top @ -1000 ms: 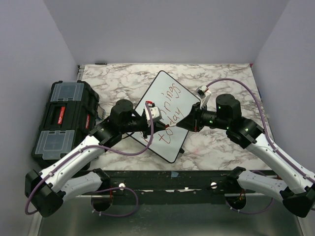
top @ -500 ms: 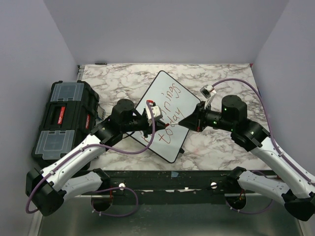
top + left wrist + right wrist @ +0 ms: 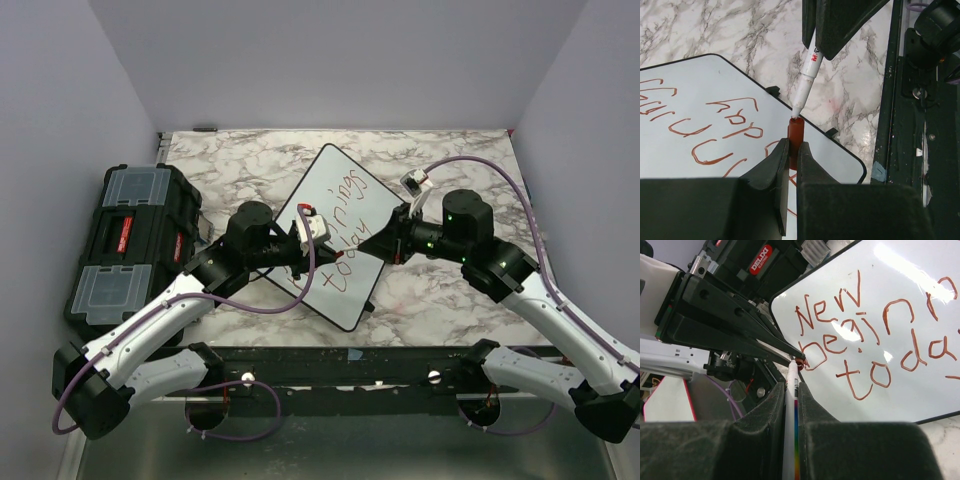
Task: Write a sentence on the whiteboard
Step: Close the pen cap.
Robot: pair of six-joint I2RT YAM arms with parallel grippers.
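Tabletop (image 3: 450, 300) is white marble pattern with grey veins, boxed in by plain pale lavender-grey walls (image 3: 330, 60) on three sides; a black rail (image 3: 350, 362) runs along the near edge where both arm bases are bolted. Black toolbox (image 3: 130, 240) sits at the left edge of the table, lid shut, with clear-lidded compartments at both ends and a red label in the middle; what is in the compartments cannot be made out. The whiteboard (image 3: 340, 305) lies flat at mid-table, turned on the diagonal, one corner toward the back wall and one toward the rail, just right of the toolbox and not touching it. The sentence (image 3: 875, 340) is in red marker: "New" on the first line, "begin…" on the second, "toda…" on the third, the line ends cut off by the right wrist view's edge. Both arms reach in over the board's near half, heads facing each other. Left gripper (image 3: 794, 147) has its fingers pinched tight on a red cap (image 3: 796, 131), open mouth pointing up at the other arm. Right gripper (image 3: 790, 390) is clamped narrowly on the white barrel of a marker (image 3: 809, 75), whose tip sits right at the mouth of the cap, above the board's framed edge.
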